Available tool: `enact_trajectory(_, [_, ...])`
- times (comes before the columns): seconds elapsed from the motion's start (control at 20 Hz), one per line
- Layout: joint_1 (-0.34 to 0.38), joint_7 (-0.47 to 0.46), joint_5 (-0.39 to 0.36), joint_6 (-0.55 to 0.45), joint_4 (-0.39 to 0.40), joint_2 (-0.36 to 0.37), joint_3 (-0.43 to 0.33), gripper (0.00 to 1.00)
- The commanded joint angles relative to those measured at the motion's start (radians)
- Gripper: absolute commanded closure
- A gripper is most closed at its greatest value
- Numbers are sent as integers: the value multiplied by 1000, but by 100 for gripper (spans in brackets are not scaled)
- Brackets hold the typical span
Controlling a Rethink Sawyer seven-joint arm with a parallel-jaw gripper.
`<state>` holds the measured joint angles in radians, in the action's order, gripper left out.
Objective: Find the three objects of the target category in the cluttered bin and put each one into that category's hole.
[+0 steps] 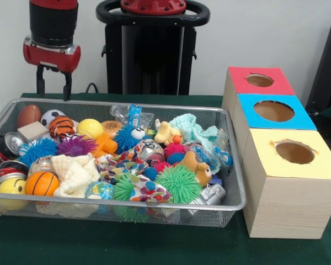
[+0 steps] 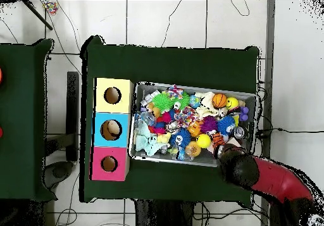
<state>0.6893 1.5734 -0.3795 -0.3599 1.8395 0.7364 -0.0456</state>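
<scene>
Wire-mesh bin (image 1: 234, 165) crammed with toys, open gripper (image 1: 53, 83) above far corner

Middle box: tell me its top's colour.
Blue; the middle box shows best in the front view.

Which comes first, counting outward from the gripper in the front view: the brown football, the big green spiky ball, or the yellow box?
Measured from the gripper, above the bin's back left corner:
1. Brown football, just below it in that corner.
2. Big green spiky ball, toward the bin's front, right of centre.
3. Yellow box, outside the bin, at the picture's right.
</scene>
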Motion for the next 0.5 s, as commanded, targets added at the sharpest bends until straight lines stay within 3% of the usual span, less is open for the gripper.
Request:
enact_trajectory(0.05, [-73, 148, 54, -65, -189, -125, -15, 0])
enact_trajectory(0.3, [-123, 183, 58, -54, -234, -136, 55, 0])
enact_trajectory(0.5, [-107, 158, 83, -58, -239, -152, 37, 0])
